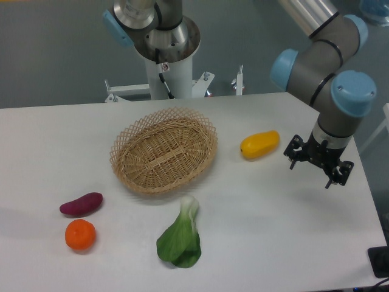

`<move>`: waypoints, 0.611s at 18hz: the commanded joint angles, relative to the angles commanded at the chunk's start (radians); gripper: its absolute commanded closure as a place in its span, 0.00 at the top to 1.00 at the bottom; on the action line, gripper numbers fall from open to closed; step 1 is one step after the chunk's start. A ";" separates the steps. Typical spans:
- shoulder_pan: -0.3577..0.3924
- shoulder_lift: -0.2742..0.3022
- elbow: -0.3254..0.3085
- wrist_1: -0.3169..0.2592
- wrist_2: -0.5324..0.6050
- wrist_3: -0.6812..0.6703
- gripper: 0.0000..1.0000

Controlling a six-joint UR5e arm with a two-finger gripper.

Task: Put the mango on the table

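The mango (259, 145), a yellow oval fruit with an orange tinge, lies on the white table (285, 231) just right of the wicker basket. My gripper (313, 172) hovers to the mango's right, apart from it, with its two black fingers spread open and nothing between them.
An oval wicker basket (164, 149) sits mid-table. A bok choy (181, 238) lies in front of it. A purple sweet potato (81, 204) and a round tangerine (80, 235) rest at the front left. The robot base (164, 45) stands behind the table.
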 joint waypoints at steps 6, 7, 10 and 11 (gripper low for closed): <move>0.000 0.003 0.000 0.000 0.032 0.029 1.00; 0.000 0.003 0.000 -0.002 0.044 0.044 1.00; 0.000 0.003 -0.002 -0.003 0.055 0.058 1.00; -0.002 0.003 -0.002 -0.003 0.057 0.058 1.00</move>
